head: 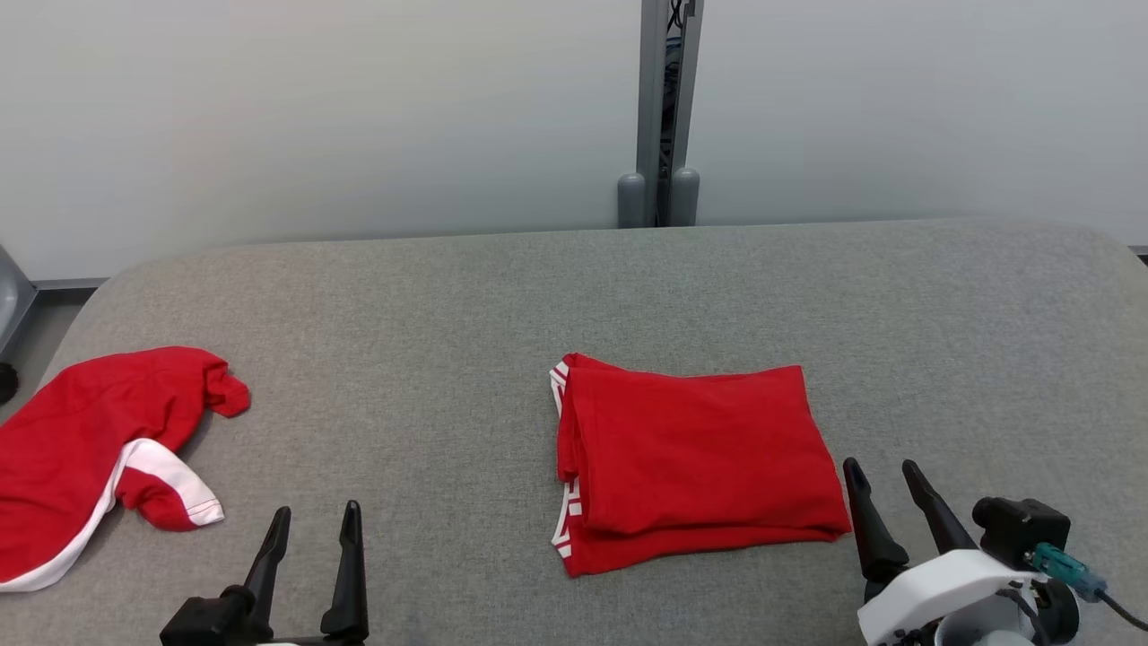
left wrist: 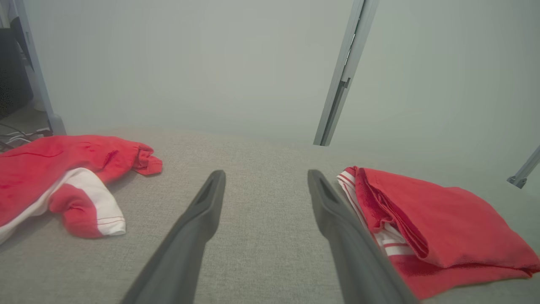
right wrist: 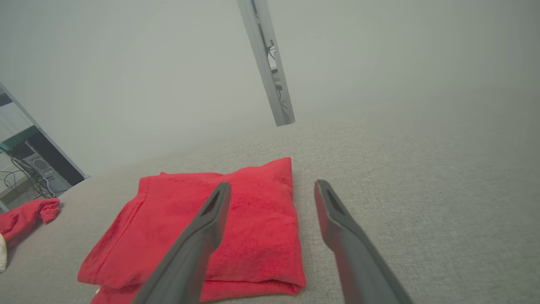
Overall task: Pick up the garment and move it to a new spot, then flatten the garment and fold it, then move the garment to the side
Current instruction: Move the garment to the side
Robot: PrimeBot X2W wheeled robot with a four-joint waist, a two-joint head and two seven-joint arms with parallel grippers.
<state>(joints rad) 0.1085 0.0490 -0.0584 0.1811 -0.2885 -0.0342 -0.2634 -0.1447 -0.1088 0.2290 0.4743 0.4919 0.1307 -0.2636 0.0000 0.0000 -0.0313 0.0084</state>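
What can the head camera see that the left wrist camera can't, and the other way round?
Head view adds: the right gripper, open, beside the folded garment. Left wrist view adds: cables on the floor past the table. Shared: the folded garment, the crumpled garment, the table, the post behind it, and the open left gripper.

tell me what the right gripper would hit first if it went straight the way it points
Likely the white wall panel behind the table; depth is unclear.
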